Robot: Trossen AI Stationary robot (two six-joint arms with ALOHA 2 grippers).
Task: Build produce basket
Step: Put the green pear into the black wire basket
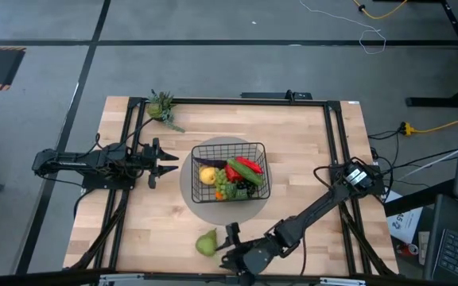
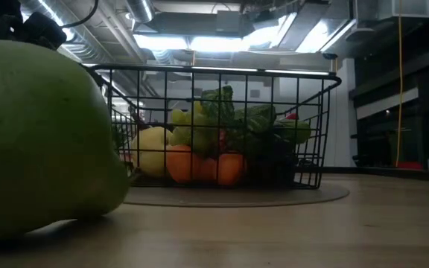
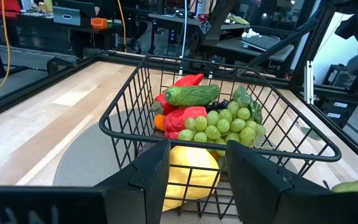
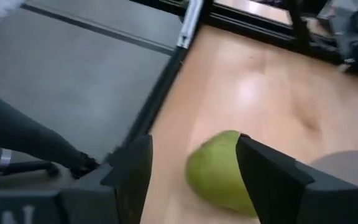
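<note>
The black wire basket (image 1: pixel 254 151) stands on a round grey mat in the table's middle. It holds a yellow fruit (image 3: pixel 191 174), green grapes (image 3: pixel 222 124), red peppers (image 3: pixel 185 115), a cucumber (image 3: pixel 191 94) and oranges (image 2: pixel 199 167). My left gripper (image 1: pixel 169 163) is open and level, just left of the basket, pointing at it; it also shows in its own wrist view (image 3: pixel 197 155). A green pear (image 1: pixel 206 243) lies on its side near the table's near edge. My right gripper (image 1: pixel 227 238) is open just right of the pear, which lies ahead of its fingers in the right wrist view (image 4: pixel 191 149). My right gripper comes slanting down at the pear from the table's right. One finger (image 4: pixel 260 168) overlaps the pear's side (image 4: pixel 229 162) in the right wrist view. I cannot tell whether it touches the pear. The pear rests on the table.
A leafy green vegetable (image 1: pixel 162 106) lies at the table's far left corner. Black frame rails (image 1: pixel 130 143) run along the table's left, right and far sides. Bare wood shows right of the basket (image 1: pixel 308 151).
</note>
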